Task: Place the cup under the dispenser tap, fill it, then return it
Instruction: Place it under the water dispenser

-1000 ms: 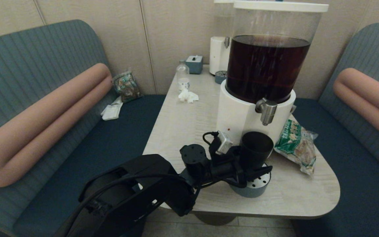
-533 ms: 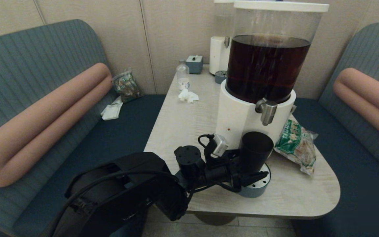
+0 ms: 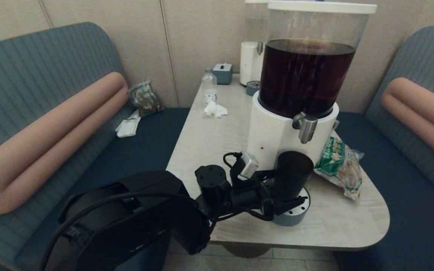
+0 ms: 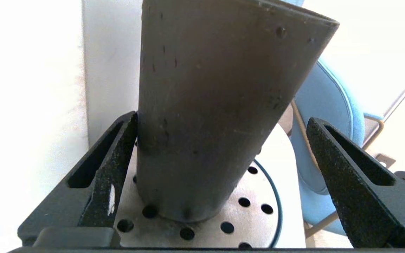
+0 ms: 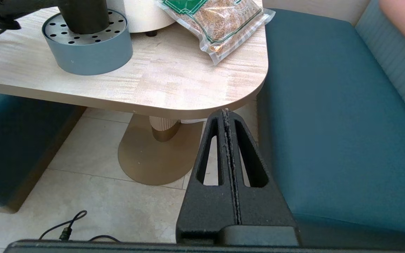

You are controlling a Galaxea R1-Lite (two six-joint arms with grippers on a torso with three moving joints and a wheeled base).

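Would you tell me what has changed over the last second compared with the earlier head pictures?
The left gripper has let go of the cup and drawn back a little toward the robot; its fingers are spread, one touching the cup, the other clear. The cup has stayed upright on the drip tray, below the dispenser tap. The right gripper hangs shut beside the table.

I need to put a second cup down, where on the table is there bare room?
Bare tabletop lies between the crumpled tissue and the left gripper, and along the near edge beyond the drip tray. It is crowded round the cup, tap and snack bag.
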